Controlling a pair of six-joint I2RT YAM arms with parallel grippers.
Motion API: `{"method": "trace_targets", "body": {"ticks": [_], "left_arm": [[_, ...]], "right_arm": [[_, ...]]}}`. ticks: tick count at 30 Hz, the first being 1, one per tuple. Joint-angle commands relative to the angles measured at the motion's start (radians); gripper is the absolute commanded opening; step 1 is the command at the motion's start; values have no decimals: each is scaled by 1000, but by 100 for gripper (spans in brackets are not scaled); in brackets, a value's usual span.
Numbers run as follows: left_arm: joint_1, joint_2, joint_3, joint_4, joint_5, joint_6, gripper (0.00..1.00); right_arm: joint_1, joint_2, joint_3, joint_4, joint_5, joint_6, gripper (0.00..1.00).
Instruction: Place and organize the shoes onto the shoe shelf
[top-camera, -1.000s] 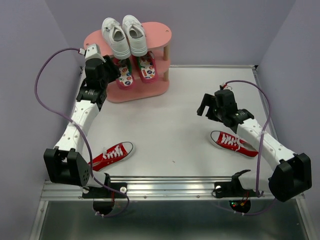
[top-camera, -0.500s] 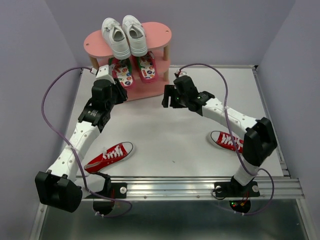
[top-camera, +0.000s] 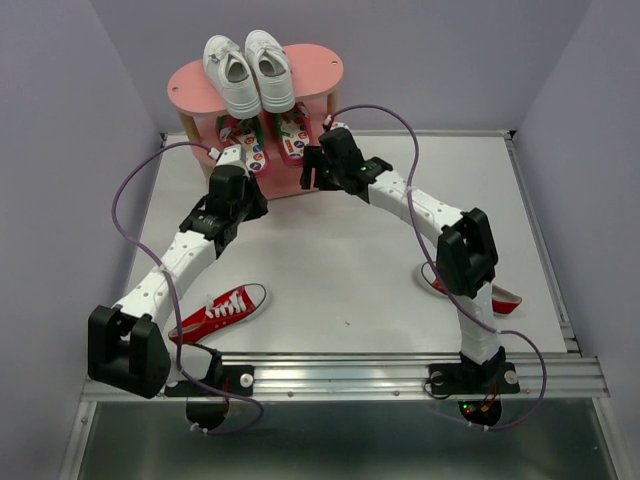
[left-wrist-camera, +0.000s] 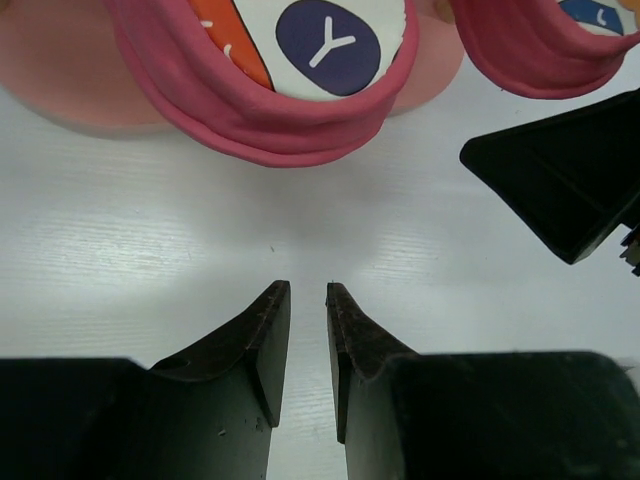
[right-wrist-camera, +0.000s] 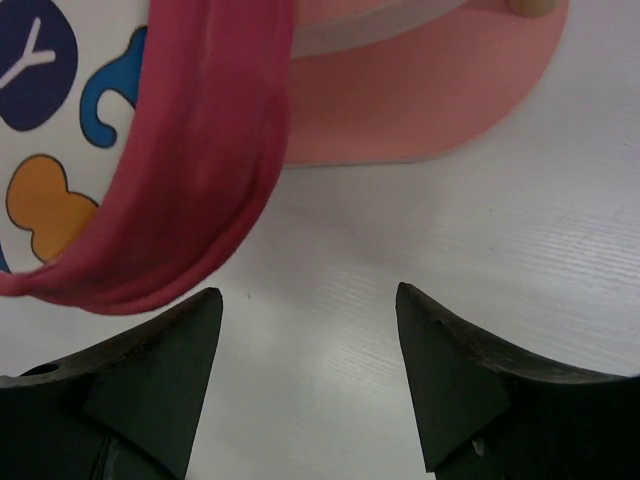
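A white capital Y in a dark blue circle stood on the patterned footbed of one flip-flop (left-wrist-camera: 300, 70) in the left wrist view. In the right wrist view, the footbed of a flip-flop (right-wrist-camera: 170, 150) bore a dark blue circle with a white Y-shaped mark, cut off at the picture's edge; an orange blob and a blue curl beside it did not read as letters. From above, the prints on the flip-flops (top-camera: 292, 135) were too small to read.

The left fingers (left-wrist-camera: 265, 340), now narrower, and right fingers (right-wrist-camera: 170, 370) were near the flip-flops (top-camera: 291, 138).
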Motion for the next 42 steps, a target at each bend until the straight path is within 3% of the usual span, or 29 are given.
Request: {"method": "trace_targets", "body": {"ticks": [1,13,33,38,42], "left_arm": [[-5,20,41,72,-15,11,33],[67,126,133,96,-42,63,34],[99,183,200,113,-39,37,35],[95,117,118,49,19,57,35],[84,5,28,-40,-5,92,39]], "right_arm": [[-3,28,104,-13,22,-3,76],[-3,90,203,-21,23,23,77],[-3,56,159,-20,12,24,80],[6,-36,69,-4,22,33,89],[15,-192,-146,62,28,37,94]]}}
